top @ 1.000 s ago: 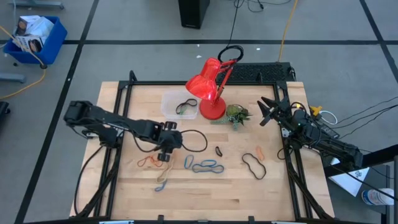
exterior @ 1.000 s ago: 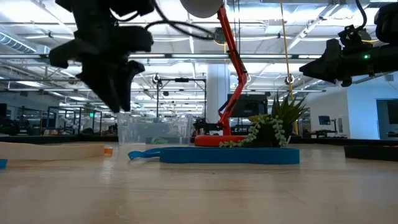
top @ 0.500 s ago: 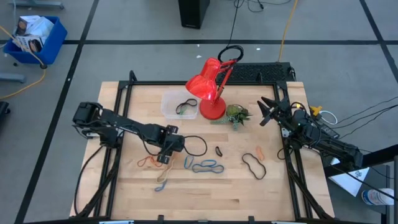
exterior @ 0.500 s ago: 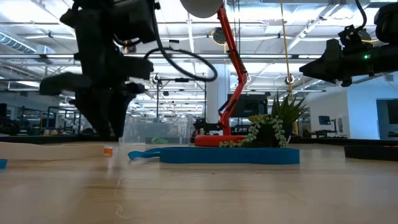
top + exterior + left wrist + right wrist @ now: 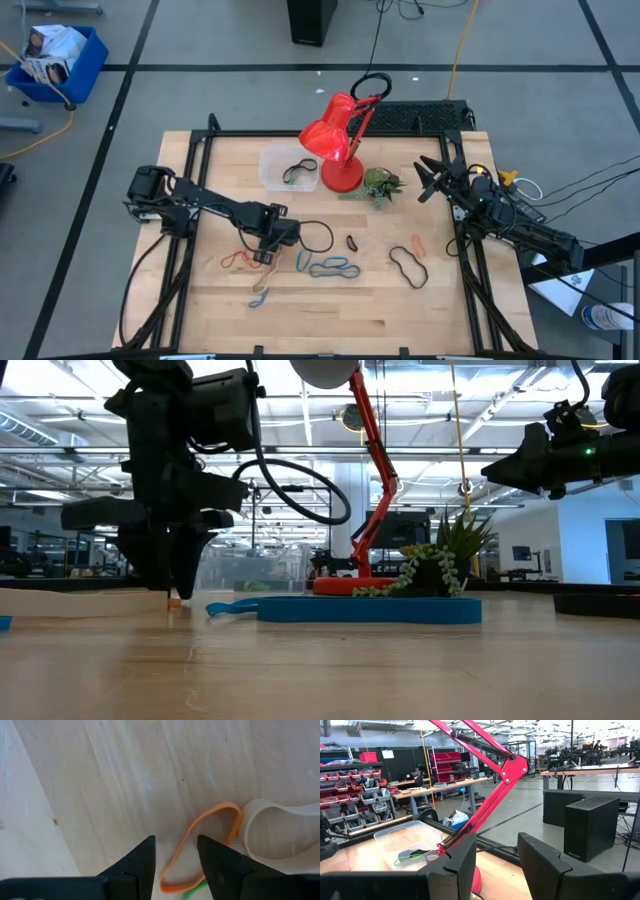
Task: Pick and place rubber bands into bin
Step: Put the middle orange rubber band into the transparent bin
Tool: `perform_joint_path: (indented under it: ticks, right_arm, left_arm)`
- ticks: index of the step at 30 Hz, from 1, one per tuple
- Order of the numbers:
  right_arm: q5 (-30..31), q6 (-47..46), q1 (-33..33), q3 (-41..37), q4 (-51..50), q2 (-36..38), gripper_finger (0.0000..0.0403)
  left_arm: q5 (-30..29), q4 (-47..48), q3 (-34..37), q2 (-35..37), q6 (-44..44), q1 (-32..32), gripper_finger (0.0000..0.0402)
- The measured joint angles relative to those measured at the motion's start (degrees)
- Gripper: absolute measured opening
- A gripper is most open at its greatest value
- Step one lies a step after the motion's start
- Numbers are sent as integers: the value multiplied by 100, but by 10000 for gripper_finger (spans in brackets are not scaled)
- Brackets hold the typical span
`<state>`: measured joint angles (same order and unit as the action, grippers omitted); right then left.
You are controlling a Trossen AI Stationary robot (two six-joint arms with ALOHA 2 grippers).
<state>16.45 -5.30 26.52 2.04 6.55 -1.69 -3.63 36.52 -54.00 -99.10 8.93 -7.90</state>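
The left gripper (image 5: 262, 254) is lowering onto the table (image 5: 450, 310) left of centre, having descended over the last second; its fingers (image 5: 135, 865) are parted, straddling the orange rubber band (image 5: 200, 845), so a grasp looks imminent. The bin (image 5: 272, 165), upper centre, is already holding two bands. The right gripper (image 5: 428, 180) is waiting unclenched at the right edge. No legible writing is showing.
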Motion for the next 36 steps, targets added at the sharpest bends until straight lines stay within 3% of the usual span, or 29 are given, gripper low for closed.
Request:
perform_joint_path:
  ticks: [15,27,36]
  right_arm:
    - [0,0,0,-1,0,0,141]
    - [0,0,0,-1,0,0,141]
    - [-3,0,0,-2,2,-11,141]
  left_arm:
    - [522,-69,17,-16,-186,250,9]
    - [542,-299,54,169,-500,355,7]
    - [98,-207,33,1307,-715,439,3]
